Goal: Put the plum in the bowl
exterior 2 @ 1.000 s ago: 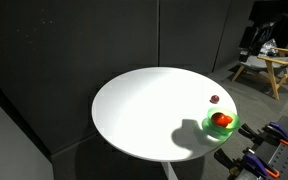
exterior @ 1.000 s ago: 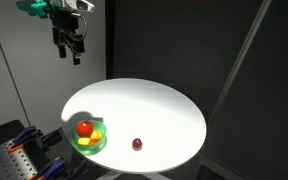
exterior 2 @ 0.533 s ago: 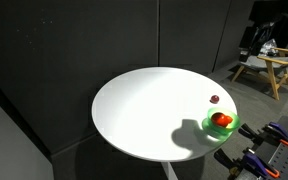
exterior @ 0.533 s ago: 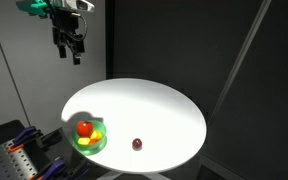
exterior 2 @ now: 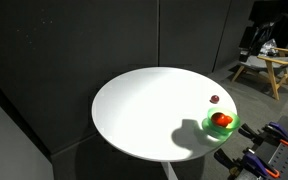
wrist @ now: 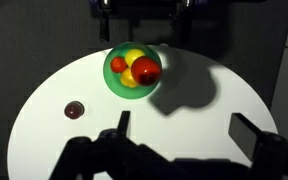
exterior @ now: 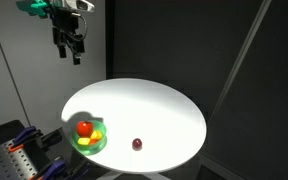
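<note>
The plum (exterior: 137, 144) is a small dark reddish-purple fruit lying alone on the round white table (exterior: 154, 105); it also shows in the other exterior view (exterior 2: 214, 99) and in the wrist view (wrist: 75, 110). The green bowl (exterior: 94, 143) sits near the table's edge, apart from the plum, and holds a red-orange fruit (exterior: 84, 128) and something yellow. It also shows in an exterior view (exterior 2: 229, 131) and in the wrist view (wrist: 114, 78). My gripper (exterior: 68, 48) hangs high above the table, open and empty; its fingers (wrist: 184, 128) frame bare tabletop.
A wooden chair (exterior 2: 264, 68) stands beyond the table in an exterior view. Clamps and tools (exterior: 24, 155) lie below the table's edge next to the bowl. Dark curtains surround the table.
</note>
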